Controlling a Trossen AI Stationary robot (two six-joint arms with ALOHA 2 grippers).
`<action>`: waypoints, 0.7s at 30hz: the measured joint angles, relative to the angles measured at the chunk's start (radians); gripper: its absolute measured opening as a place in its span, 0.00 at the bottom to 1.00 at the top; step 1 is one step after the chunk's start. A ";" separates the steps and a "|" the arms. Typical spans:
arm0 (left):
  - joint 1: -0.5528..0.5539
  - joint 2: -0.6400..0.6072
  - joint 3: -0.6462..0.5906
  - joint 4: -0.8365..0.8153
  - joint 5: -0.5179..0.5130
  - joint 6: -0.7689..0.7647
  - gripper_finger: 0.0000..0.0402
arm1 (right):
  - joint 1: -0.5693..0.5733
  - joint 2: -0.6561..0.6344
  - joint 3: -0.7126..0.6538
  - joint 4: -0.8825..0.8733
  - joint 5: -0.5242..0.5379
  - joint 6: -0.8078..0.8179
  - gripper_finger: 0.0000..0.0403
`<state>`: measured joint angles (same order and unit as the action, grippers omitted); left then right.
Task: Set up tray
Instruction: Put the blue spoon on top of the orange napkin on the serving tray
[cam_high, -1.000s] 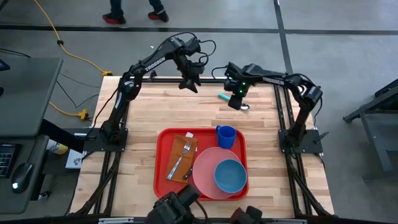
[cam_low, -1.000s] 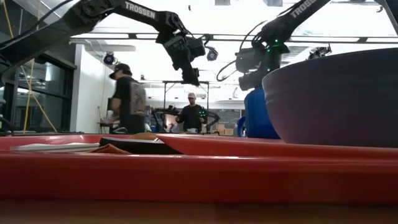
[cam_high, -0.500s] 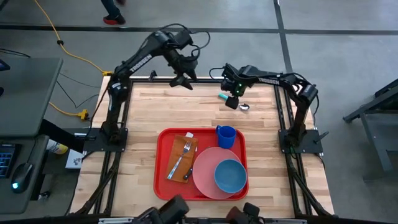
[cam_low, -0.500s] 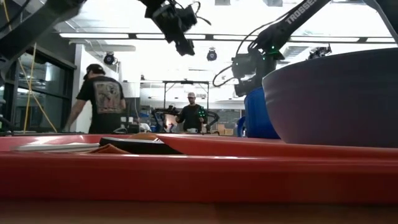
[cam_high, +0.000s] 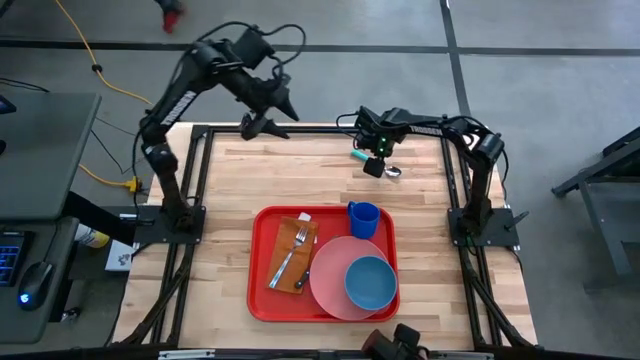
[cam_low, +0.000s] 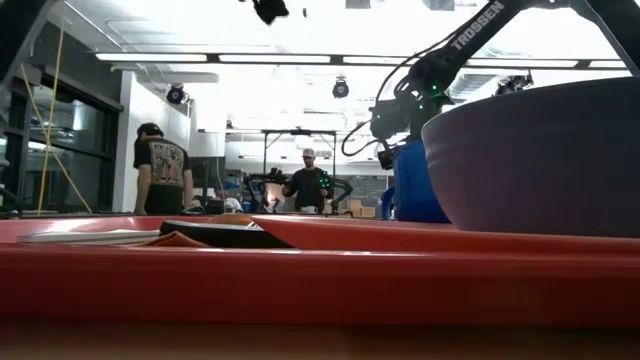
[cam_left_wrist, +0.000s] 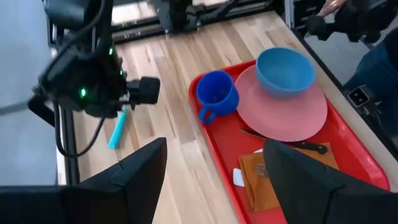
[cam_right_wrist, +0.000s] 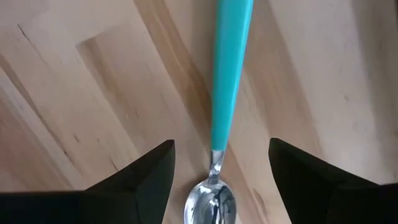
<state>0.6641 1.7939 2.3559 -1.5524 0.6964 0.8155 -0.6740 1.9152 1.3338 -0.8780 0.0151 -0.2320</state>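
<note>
The wooden table (cam_high: 230, 190) carries the tray (cam_high: 265, 290) on its near half, well apart from the spoon at the far edge, and that long gap is the first source of trouble: a weak grip could let the spoon slip out on the way across. On the tray the pink plate (cam_high: 330, 280) takes up much of the floor, with the blue bowl (cam_high: 370, 282) sitting on it, the blue mug (cam_high: 363, 218) at the far edge and the brown napkin (cam_high: 292, 250) bearing a fork (cam_high: 288, 262), so free room is scarce; a careless placement could knock the mug or land the spoon on the plate. The left gripper (cam_high: 262, 122) is raised over the table's far-left edge with its jaws apart, holding nothing, and looks unlikely to interfere. The right gripper (cam_right_wrist: 217, 180) sits low over the spoon (cam_right_wrist: 225, 106), its jaws apart and straddling it, the teal handle running between the fingers and the metal bowl end nearest the wrist. Closing there risks pinching at the narrow neck, where the spoon could pivot or skid on the wood; descending too far could jam the fingertips into the tabletop.
</note>
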 joint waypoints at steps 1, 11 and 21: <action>0.000 -0.020 0.000 0.000 0.000 -0.005 0.74 | -0.001 0.000 0.000 -0.007 -0.004 0.005 0.59; 0.001 -0.174 0.000 -0.003 -0.007 -0.042 0.74 | -0.001 0.004 -0.001 -0.026 0.001 0.012 0.59; 0.001 -0.286 0.000 -0.003 -0.008 -0.061 0.74 | 0.005 0.031 -0.002 -0.042 -0.052 0.054 0.59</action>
<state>0.6655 1.5079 2.3562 -1.5555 0.6886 0.7543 -0.6693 1.9460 1.3323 -0.9196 -0.0369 -0.1785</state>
